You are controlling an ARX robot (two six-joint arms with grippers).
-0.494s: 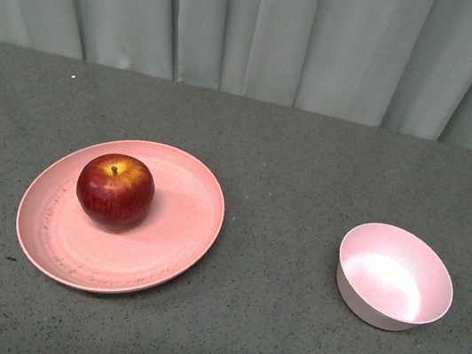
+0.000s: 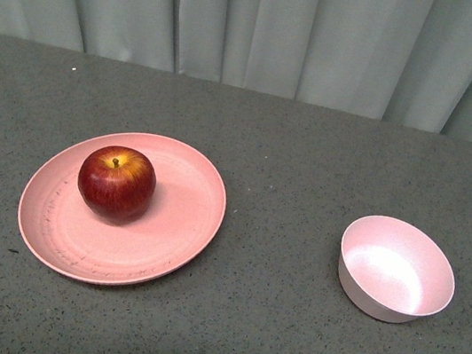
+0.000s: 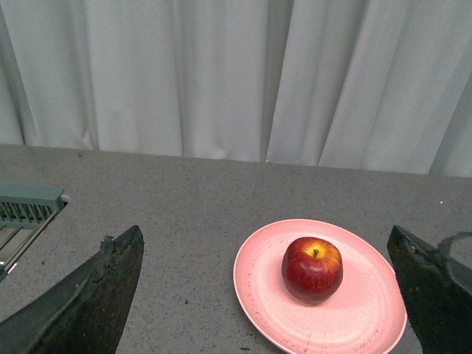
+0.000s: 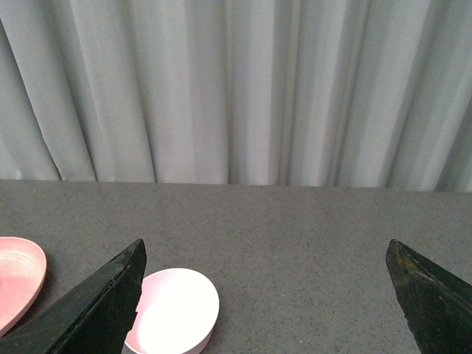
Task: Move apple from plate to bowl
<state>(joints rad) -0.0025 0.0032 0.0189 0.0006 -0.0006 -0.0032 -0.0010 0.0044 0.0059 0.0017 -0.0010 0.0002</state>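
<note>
Our left gripper (image 3: pixel 264 232) is spread wide, its two dark fingers (image 3: pixel 103 295) far apart, and it holds nothing and touches nothing. In the left wrist view the plate (image 3: pixel 354 310) lies ahead of those fingers and shows in the gap between them, clear of both. Our right gripper (image 4: pixel 265 243) is spread just as wide and is also empty; its fingers (image 4: pixel 99 310) touch nothing that we can see.

The apple (image 2: pixel 116 183) sits on the plate (image 2: pixel 176 212), upright with its stem pointing up, a little back of the plate's middle. Its skin is dark red, with a yellow patch around the stem. The plate is salmon pink, with faint dark scuffs along its near rim, and it lies flat on the grey speckled table (image 2: pixel 294 150).

The bowl (image 2: pixel 396 272) stands on the table well apart from the plate, off to the plate's right in the front view; it is upright and has nothing in it. Behind the plate, past the table's far edge, hangs a pale pleated curtain (image 2: pixel 259 28).

In the left wrist view a ridged grey-green thing (image 3: pixel 26 206) sits well apart from the plate; it may be a rack, but too little of it shows for us to tell.
</note>
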